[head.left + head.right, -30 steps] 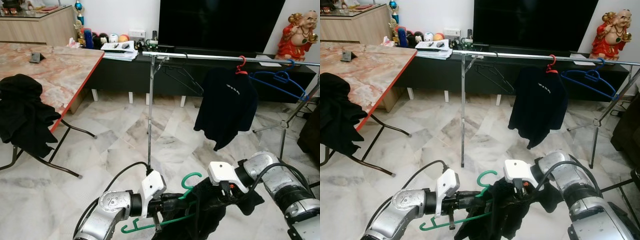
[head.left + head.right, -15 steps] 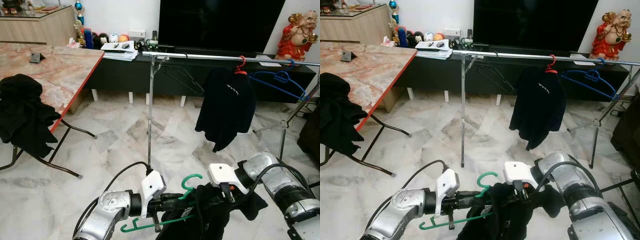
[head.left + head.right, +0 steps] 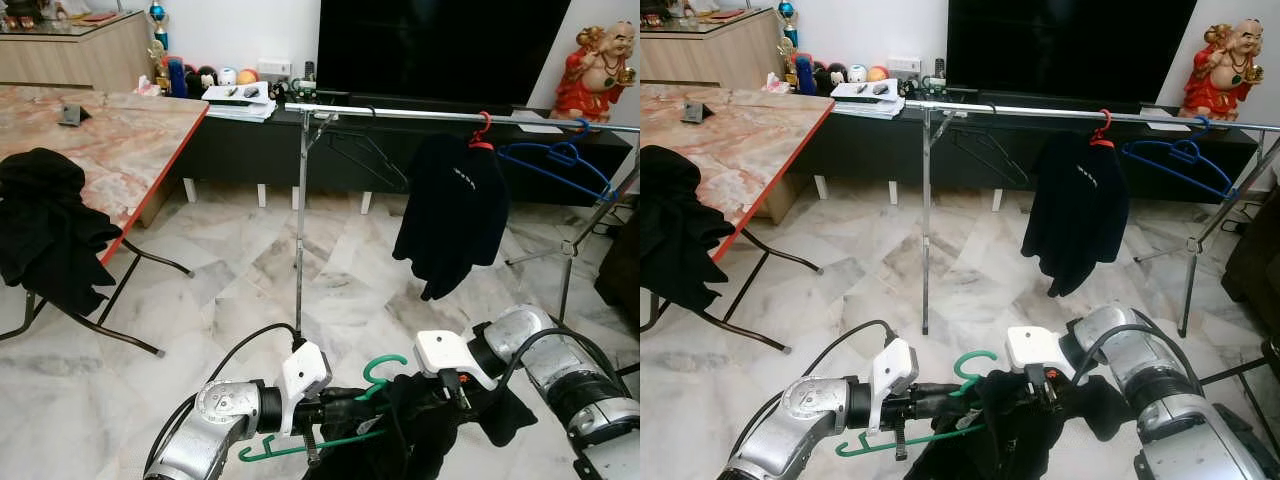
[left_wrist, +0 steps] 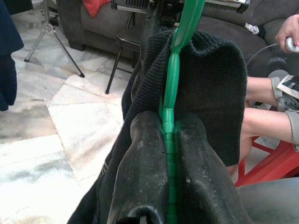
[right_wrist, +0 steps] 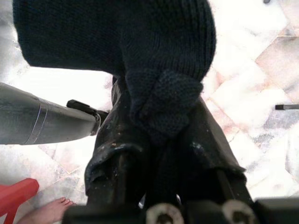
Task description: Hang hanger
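Hanger sits lower in left pincer than before.

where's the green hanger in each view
Left eye view: green hanger, bottom centre, between the two arms.
Right eye view: bottom centre, in front of the rail's upright pole.
Left wrist view: a vertical green bar clamped between the black fingers.
Right wrist view: can't make it out.
Shared landmark: the black knit garment draped on it.
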Available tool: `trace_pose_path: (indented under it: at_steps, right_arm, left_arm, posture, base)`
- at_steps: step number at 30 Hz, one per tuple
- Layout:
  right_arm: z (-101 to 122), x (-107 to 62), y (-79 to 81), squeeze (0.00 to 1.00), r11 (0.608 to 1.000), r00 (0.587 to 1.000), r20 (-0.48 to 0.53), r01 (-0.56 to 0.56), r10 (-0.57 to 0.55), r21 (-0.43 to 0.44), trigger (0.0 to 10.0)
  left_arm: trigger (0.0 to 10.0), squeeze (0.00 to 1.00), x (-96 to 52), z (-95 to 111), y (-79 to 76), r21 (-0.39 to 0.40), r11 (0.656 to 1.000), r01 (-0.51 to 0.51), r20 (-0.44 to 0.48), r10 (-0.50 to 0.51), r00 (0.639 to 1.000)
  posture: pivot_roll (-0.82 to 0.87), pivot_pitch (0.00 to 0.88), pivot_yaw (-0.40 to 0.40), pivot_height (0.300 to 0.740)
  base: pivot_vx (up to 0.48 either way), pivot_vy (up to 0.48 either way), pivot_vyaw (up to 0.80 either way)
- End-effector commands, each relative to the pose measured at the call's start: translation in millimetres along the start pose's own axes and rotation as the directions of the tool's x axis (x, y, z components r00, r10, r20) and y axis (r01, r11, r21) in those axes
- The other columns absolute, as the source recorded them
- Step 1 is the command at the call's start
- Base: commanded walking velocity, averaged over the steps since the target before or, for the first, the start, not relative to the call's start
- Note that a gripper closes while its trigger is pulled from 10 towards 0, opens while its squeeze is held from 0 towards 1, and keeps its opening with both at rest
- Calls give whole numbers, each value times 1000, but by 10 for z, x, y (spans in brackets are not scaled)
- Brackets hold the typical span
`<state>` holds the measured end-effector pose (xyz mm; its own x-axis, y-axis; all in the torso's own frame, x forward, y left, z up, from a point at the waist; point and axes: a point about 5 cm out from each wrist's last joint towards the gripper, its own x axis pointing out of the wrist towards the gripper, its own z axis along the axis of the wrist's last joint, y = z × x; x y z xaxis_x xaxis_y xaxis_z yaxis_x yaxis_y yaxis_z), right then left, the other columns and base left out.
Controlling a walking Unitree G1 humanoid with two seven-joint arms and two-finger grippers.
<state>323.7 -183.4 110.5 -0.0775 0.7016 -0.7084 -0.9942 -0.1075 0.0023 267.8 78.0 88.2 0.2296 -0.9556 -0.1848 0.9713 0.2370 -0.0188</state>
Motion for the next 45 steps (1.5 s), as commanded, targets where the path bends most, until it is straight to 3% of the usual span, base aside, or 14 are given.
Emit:
trace_pose_path:
  at_steps: [1, 11, 12, 13, 24, 34, 39, 43, 44, 45]
  right_arm:
    - [-23, 53, 27, 0, 1000, 1000, -2, -18, 18, 2, 0]
    - [-8, 103, 26, 0, 1000, 1000, 9, -18, 18, -3, 0]
    - [-9, 107, 28, 0, 1000, 1000, 8, -19, 19, -3, 0]
    - [-10, 109, 29, 0, 1000, 1000, 9, -19, 19, -2, 0]
    - [-3, 143, 15, 0, 1000, 1000, -3, -4, 4, -7, 0]
    - [-119, 80, 26, 0, 999, 996, -86, 40, -39, 8, 0]
    - [-145, 6, 3, 0, 995, 991, -86, 102, -100, 16, 0]
    - [-110, -46, -37, 0, 990, 988, -68, 140, -139, 9, 0]
    - [-75, -85, -70, 0, 986, 984, -57, 169, -169, -3, 0]
    - [-60, -100, -82, 0, 984, 983, -48, 178, -178, -5, 0]
  left_arm:
    - [10000, 0, 47, 167, 26, 51, 999, 10, 34, -12, 999]
    - [10000, 0, 47, 156, 16, 58, 998, 21, 19, -22, 1000]
    - [10000, 839, 50, 150, 9, 46, 998, 30, 17, -31, 999]
    - [10000, 1000, 50, 150, 5, 37, 999, 36, 18, -36, 999]
    - [10000, 1000, -58, 126, 76, 66, 998, 16, -34, -13, 999]
    - [10000, 1000, -521, 132, 346, 104, 983, -152, -92, 161, 983]
    - [10000, 1000, -934, 75, 449, 71, 934, -351, -79, 356, 931]
    - [10000, 1000, -1061, 16, 447, 34, 902, -430, -63, 431, 900]
    - [10000, 1000, -1143, -39, 445, 15, 870, -493, -54, 493, 869]
    - [10000, 1000, -1169, -67, 438, 3, 861, -509, -56, 508, 859]
  posture:
    - [47, 0, -108, 740]
    - [54, 0, -105, 740]
    - [56, 0, -106, 740]
    - [57, 0, -107, 740]
    - [69, 0, -116, 740]
    - [75, 0, -119, 740]
    - [73, 10, -116, 740]
    - [73, 13, -118, 740]
    - [73, 13, -118, 740]
    - [71, 20, -121, 740]
  base:
    - [0, 0, 0]
    - [0, 0, 0]
    - [0, 0, 0]
    - [0, 0, 0]
    - [0, 0, 0]
    - [0, 0, 0]
    - [0, 0, 0]
    - [0, 0, 0]
    - [0, 0, 0]
    - [0, 0, 0]
